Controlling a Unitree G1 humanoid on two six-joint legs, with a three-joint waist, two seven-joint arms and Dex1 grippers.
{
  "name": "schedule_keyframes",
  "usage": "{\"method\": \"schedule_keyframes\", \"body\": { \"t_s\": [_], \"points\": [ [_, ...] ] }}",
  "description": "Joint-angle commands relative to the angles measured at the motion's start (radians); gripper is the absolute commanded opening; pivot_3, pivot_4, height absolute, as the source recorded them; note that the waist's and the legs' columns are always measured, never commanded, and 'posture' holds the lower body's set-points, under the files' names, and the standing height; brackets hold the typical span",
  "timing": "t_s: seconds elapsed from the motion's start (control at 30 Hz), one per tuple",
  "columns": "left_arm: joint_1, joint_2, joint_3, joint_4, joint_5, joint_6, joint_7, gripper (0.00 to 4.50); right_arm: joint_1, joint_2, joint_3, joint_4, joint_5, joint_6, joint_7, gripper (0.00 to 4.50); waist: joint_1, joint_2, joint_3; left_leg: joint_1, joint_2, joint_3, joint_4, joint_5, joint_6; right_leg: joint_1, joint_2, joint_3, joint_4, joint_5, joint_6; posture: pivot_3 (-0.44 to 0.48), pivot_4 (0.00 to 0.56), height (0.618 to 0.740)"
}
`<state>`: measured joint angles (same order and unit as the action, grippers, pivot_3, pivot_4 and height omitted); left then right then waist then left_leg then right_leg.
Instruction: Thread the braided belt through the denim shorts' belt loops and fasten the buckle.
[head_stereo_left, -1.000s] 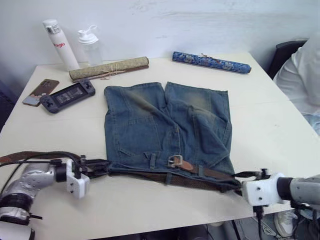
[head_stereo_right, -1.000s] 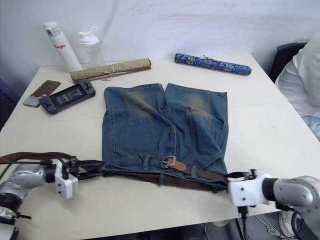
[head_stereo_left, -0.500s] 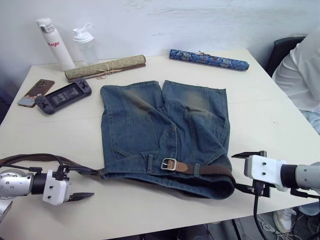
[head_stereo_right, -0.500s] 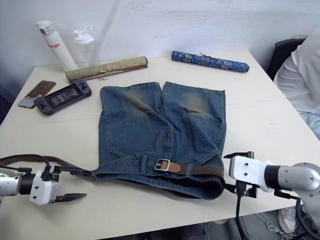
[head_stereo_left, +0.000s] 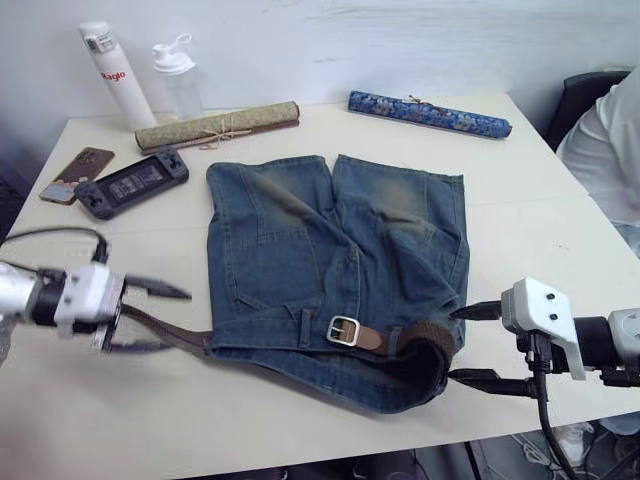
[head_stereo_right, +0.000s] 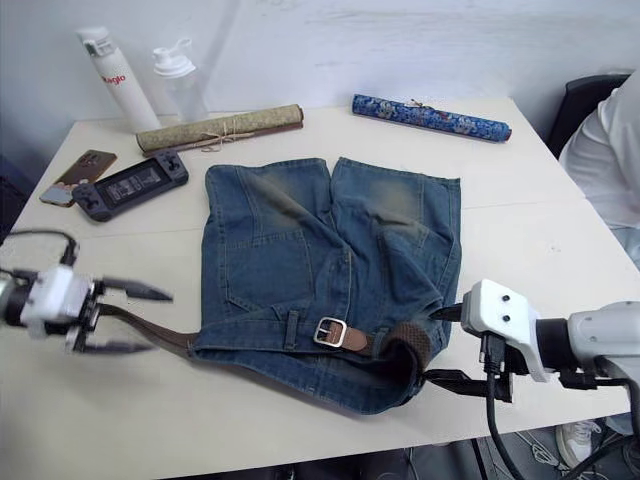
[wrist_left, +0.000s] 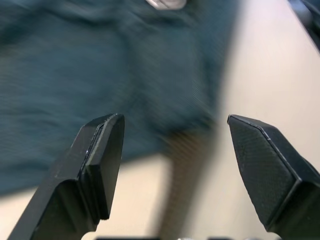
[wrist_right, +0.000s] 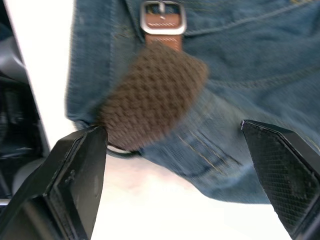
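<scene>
The denim shorts (head_stereo_left: 335, 250) lie flat mid-table, waistband toward me. The silver buckle (head_stereo_left: 343, 329) rests on the waistband beside a belt loop (head_stereo_left: 305, 327). The braided belt (head_stereo_left: 432, 336) bulges in a fold at the waistband's right end, and its tail (head_stereo_left: 172, 335) runs out to the left. My left gripper (head_stereo_left: 166, 320) is open, its fingers either side of that tail. My right gripper (head_stereo_left: 464, 344) is open just right of the fold, holding nothing. The right wrist view has the braided belt (wrist_right: 155, 95) and buckle (wrist_right: 162, 17) between my spread fingers (wrist_right: 75, 185).
At the back stand a white bottle (head_stereo_left: 112, 75) and a clear bottle (head_stereo_left: 178, 80), with a rolled olive mat (head_stereo_left: 217, 127) and a blue patterned roll (head_stereo_left: 428, 113). A phone (head_stereo_left: 76, 174) and game console (head_stereo_left: 132, 183) lie back left. A person (head_stereo_left: 605, 140) sits at right.
Both grippers, shut at the waistband's ends a second ago, have opened. My left gripper has lifted away from the front edge. The braided belt has bunched into a fold at the right.
</scene>
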<state>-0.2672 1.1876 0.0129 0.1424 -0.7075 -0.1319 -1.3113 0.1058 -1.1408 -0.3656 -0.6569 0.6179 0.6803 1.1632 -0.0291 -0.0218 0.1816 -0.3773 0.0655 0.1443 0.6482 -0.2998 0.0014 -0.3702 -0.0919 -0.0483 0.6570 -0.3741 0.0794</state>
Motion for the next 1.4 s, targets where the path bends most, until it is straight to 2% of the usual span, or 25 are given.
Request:
{"method": "schedule_keyframes", "body": {
  "t_s": [0.03, 0.13, 0.2, 0.27, 0.37, 0.5, 0.63, 0.7, 0.77, 0.9, 1.03, 1.23, 1.4],
  "points": [
    [-0.089, -0.138, 0.005, -0.048, 0.037, 0.149, 0.2, 3.64, -0.093, 0.004, -0.016, 0.009, 0.052, 0.035, -0.05, 4.5, 0.001, 0.001, 0.001, 0.0, 0.0, 0.001, 0.001, 0.001, -0.001, 0.0, 0.0, 0.001, 0.001, 0.0, 0.001, 0.0, 0.15, 0.737],
    [-0.068, -0.229, 0.007, -0.123, 0.108, 0.202, 0.298, 3.64, -0.206, 0.054, -0.003, 0.005, 0.157, 0.117, -0.14, 4.5, -0.008, -0.006, 0.004, -0.001, 0.0, 0.001, 0.001, 0.004, -0.005, -0.002, 0.0, 0.003, 0.002, 0.001, 0.002, 0.0, 0.15, 0.737],
    [-0.02, -0.278, 0.004, -0.198, 0.124, 0.228, 0.332, 3.64, -0.32, 0.13, 0.03, 0.015, 0.222, 0.191, -0.273, 4.5, -0.017, -0.006, 0.004, -0.003, 0.001, 0.002, 0.001, 0.005, -0.006, -0.005, 0.002, 0.004, 0.002, 0.001, 0.002, 0.0, 0.15, 0.737],
    [0.027, -0.316, 0.004, -0.254, 0.15, 0.24, 0.366, 3.64, -0.385, 0.206, 0.094, -0.006, 0.213, 0.241, -0.398, 4.5, -0.022, -0.006, 0.004, -0.005, 0.002, 0.002, 0.002, 0.005, -0.007, -0.007, 0.002, 0.003, 0.002, 0.001, 0.002, 0.0, 0.15, 0.737],
    [0.119, -0.323, 0.011, -0.325, 0.182, 0.227, 0.332, 3.64, -0.376, 0.236, 0.199, -0.024, 0.101, 0.277, -0.518, 4.5, -0.02, -0.006, 0.004, -0.011, 0.003, 0.0, 0.003, 0.006, -0.008, -0.011, 0.002, 0.002, 0.002, 0.001, 0.002, 0.0, 0.15, 0.737],
    [0.236, -0.258, 0.014, -0.316, 0.28, 0.096, 0.202, 3.64, -0.159, 0.082, 0.326, -0.083, -0.1, 0.147, -0.452, 4.5, 0.003, -0.006, 0.004, -0.013, 0.001, 0.001, 0.002, 0.006, -0.007, -0.014, 0.0, 0.002, 0.001, 0.0, 0.002, 0.0, 0.15, 0.737],
    [0.215, -0.263, 0.023, -0.199, 0.341, 0.03, 0.181, 3.64, 0.006, -0.019, 0.396, -0.04, -0.27, 0.008, -0.419, 4.5, 0.006, -0.006, 0.004, -0.013, -0.001, 0.001, 0.003, 0.006, -0.004, -0.012, -0.001, 0.001, 0.001, 0.001, 0.003, 0.0, 0.15, 0.737],
    [0.199, -0.264, 0.014, -0.144, 0.375, -0.002, 0.167, 3.64, 0.037, -0.019, 0.386, 0.015, -0.316, -0.029, -0.43, 4.5, 0.003, -0.007, 0.003, -0.009, -0.002, 0.0, 0.003, 0.005, -0.003, -0.007, -0.002, 0.001, 0.0, 0.002, 0.004, 0.0, 0.15, 0.737],
    [0.195, -0.269, 0.011, -0.116, 0.394, -0.026, 0.154, 3.64, 0.046, -0.018, 0.372, 0.049, -0.341, -0.052, -0.43, 4.5, 0.003, -0.008, 0.003, -0.007, -0.002, 0.0, 0.003, 0.005, -0.003, -0.006, -0.002, 0.001, 0.0, 0.002, 0.004, 0.0, 0.15, 0.737],
    [0.273, -0.254, -0.009, -0.149, 0.411, -0.065, 0.087, 3.64, 0.061, -0.028, 0.324, 0.1, -0.374, -0.081, -0.427, 4.5, 0.002, -0.008, 0.003, -0.008, -0.002, 0.0, 0.003, 0.005, -0.003, -0.006, -0.003, 0.0, -0.002, 0.003, 0.004, 0.0, 0.15, 0.737],
    [0.301, -0.259, -0.013, -0.128, 0.446, -0.099, 0.077, 3.64, 0.053, -0.033, 0.317, 0.159, -0.441, -0.143, -0.433, 4.5, 0.003, -0.01, 0.002, -0.008, -0.002, 0.0, 0.004, 0.005, -0.002, -0.005, -0.003, 0.0, -0.002, 0.003, 0.004, 0.0, 0.15, 0.737],
    [0.27, -0.299, 0.0, -0.113, 0.465, -0.131, 0.129, 3.64, -0.015, -0.015, 0.314, 0.292, -0.52, -0.271, -0.429, 4.5, 0.004, -0.011, -0.001, -0.008, -0.003, 0.0, 0.004, 0.005, -0.001, -0.004, -0.005, 0.0, -0.002, 0.004, 0.005, 0.0, 0.15, 0.737],
    [0.276, -0.34, 0.037, -0.134, 0.443, -0.109, 0.185, 3.64, -0.003, 0.028, 0.268, 0.23, -0.435, -0.264, -0.367, 4.5, 0.008, -0.01, -0.001, -0.008, -0.003, -0.001, 0.004, 0.005, -0.001, -0.004, -0.005, -0.001, -0.002, 0.004, 0.005, 0.0, 0.15, 0.737]
  ]
}}
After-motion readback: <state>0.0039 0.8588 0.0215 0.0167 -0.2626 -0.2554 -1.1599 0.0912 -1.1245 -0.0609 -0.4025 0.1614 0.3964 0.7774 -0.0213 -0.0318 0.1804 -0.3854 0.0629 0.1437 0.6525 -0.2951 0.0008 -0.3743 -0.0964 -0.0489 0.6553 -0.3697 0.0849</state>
